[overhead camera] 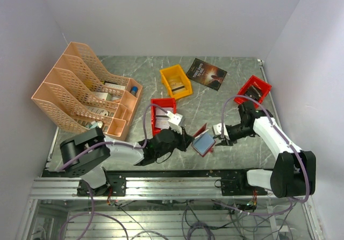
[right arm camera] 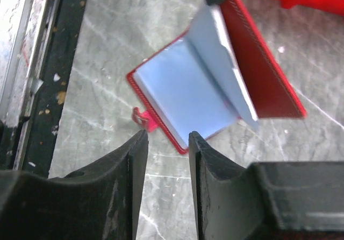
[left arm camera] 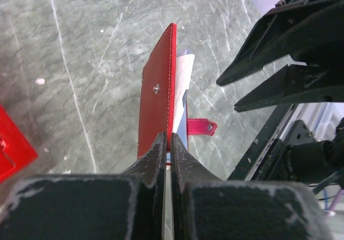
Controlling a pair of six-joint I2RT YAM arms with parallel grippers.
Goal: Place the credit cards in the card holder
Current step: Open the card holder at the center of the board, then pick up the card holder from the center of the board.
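- Top view: card holder point(overhead camera: 203, 142) is held up off the table point(overhead camera: 215, 103), near the front edge, between the two arms. It is open, with the pale blue inside facing up.
- Left gripper point(overhead camera: 188, 140) meets it from the left, right gripper point(overhead camera: 217, 134) from the right. This view is too small to read either claw.
- Left wrist view: left gripper point(left arm camera: 167, 140) is pinched tight on the bottom edge of the dark-red cover point(left arm camera: 156, 94). The holder is edge-on here, with a pale inner leaf point(left arm camera: 184, 76) beside the cover and the snap tab point(left arm camera: 202, 126) sticking out right.
- Right wrist view only: the pocket faces point(right arm camera: 183, 89) show flat. Right gripper point(right arm camera: 165, 143) has its jaws a narrow way apart, gripping nothing; the holder's lower corner sits just beyond the tips.
- Top view only: pale flat pieces, likely credit cards point(overhead camera: 164, 112), lie in the middle red bin point(overhead camera: 155, 119), though they are too small to be sure.
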